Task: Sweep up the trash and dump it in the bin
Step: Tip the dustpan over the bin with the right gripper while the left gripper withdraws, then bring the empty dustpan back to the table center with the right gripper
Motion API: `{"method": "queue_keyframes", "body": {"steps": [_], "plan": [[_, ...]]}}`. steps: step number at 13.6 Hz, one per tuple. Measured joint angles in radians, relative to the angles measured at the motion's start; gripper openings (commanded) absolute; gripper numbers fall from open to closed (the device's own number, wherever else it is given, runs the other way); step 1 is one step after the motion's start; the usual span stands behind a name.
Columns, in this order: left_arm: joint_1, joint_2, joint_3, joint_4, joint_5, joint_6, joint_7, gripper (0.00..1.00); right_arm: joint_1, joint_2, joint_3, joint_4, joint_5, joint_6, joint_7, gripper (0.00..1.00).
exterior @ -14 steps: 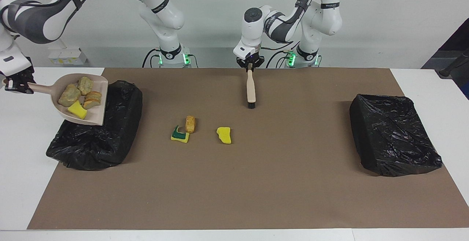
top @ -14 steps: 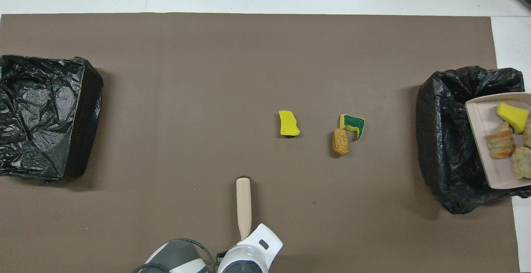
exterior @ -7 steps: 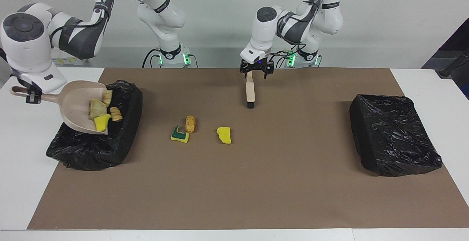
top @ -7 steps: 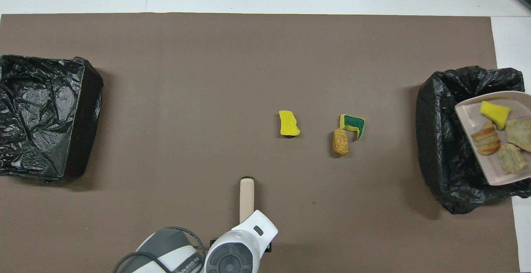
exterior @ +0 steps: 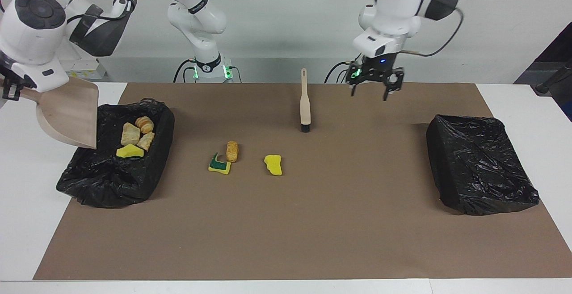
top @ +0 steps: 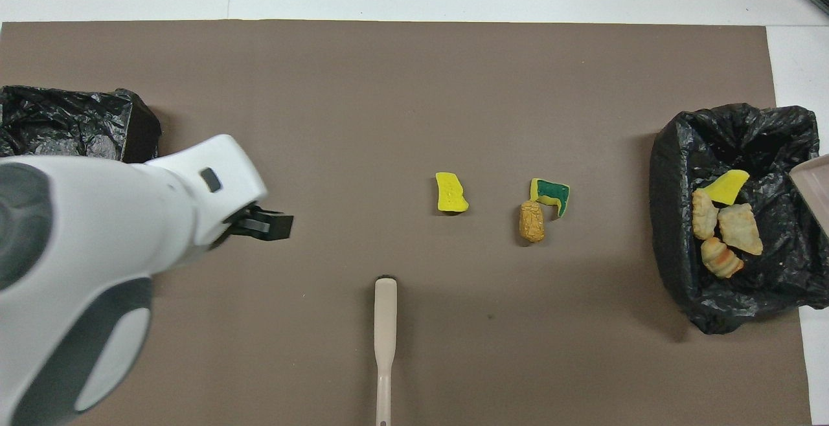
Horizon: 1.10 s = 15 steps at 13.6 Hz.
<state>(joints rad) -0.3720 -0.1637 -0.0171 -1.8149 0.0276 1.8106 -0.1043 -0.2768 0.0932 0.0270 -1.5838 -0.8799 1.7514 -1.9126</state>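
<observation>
The beige brush (exterior: 305,106) is lying alone on the brown mat (exterior: 313,222), bristles toward three scraps (exterior: 243,159) mid-table. Four scraps (exterior: 134,138) are sitting in the black-lined bin (exterior: 89,182) at the right arm's end. The left gripper (exterior: 374,85) is hanging raised, jaws apart, empty. The right gripper (exterior: 10,92) is clamping the tilted dustpan (exterior: 71,113) over that bin.

Open mat mid-table, brush (exterior: 305,106) lying nearby (scraps (exterior: 225,158) too) — bins (exterior: 480,169) flanking
</observation>
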Motion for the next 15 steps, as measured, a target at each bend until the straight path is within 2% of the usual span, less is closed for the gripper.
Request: {"method": "queue_keyframes", "body": {"steps": [3, 8, 12, 15], "plan": [[0.12, -0.001, 0.003, 0.145, 0.0, -0.128, 0.123, 1.0, 0.014, -0.033, 0.001, -0.004, -0.014, 0.0, 0.0, 0.0], [0.222, 0.03, 0.004, 0.261, -0.006, -0.243, 0.223, 1.0, 0.096, -0.059, 0.005, -0.017, 0.001, -0.025, 0.034, 0.0], [0.25, 0.081, 0.002, 0.328, -0.01, -0.296, 0.243, 1.0, 0.094, -0.061, 0.001, -0.033, 0.247, -0.044, 0.11, 0.0], [0.277, 0.113, 0.002, 0.368, -0.015, -0.311, 0.251, 1.0, 0.093, -0.081, 0.003, -0.074, 0.403, -0.044, 0.252, 0.0]]}}
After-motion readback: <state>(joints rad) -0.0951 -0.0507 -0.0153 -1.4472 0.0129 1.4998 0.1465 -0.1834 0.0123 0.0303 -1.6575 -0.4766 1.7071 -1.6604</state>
